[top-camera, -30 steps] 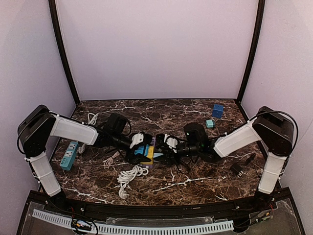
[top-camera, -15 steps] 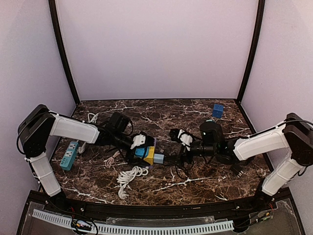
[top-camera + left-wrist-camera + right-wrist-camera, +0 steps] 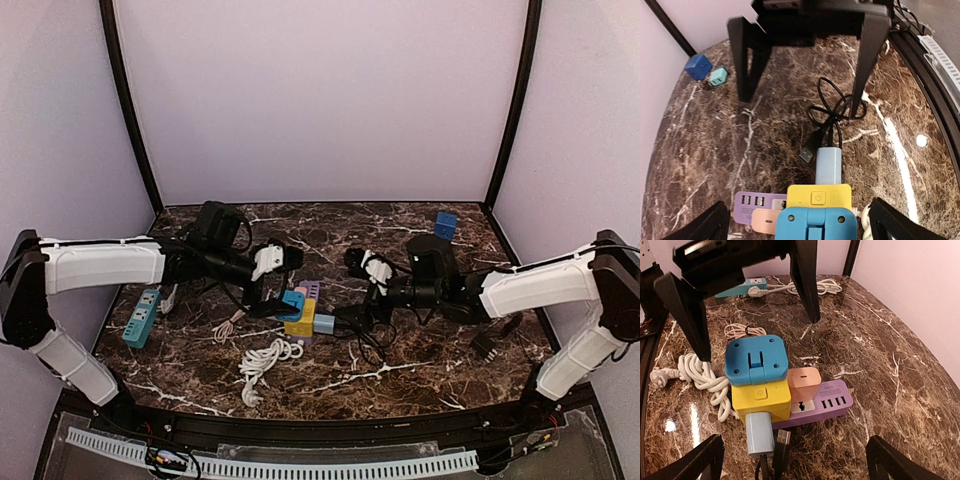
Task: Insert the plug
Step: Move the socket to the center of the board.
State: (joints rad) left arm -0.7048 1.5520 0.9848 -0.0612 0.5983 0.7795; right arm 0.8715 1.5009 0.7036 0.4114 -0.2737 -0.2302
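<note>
Dark marbled worktop, lilac walls behind; left claw spread wide, empty, just left of yellow cube socket block. Pale blue rectangular plug seated in block's right face; right claw likewise wide open, holding nothing. Insertion apparently done; next, withdrawing left claw and moving right one back in to block to close, without snagging thin black cable.

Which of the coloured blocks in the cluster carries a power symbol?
The yellow block. It is sandwiched between the blue block and the pale blue plug.

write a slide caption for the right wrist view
Light blue plug seated in the yellow cube, next to a purple power strip.
</note>
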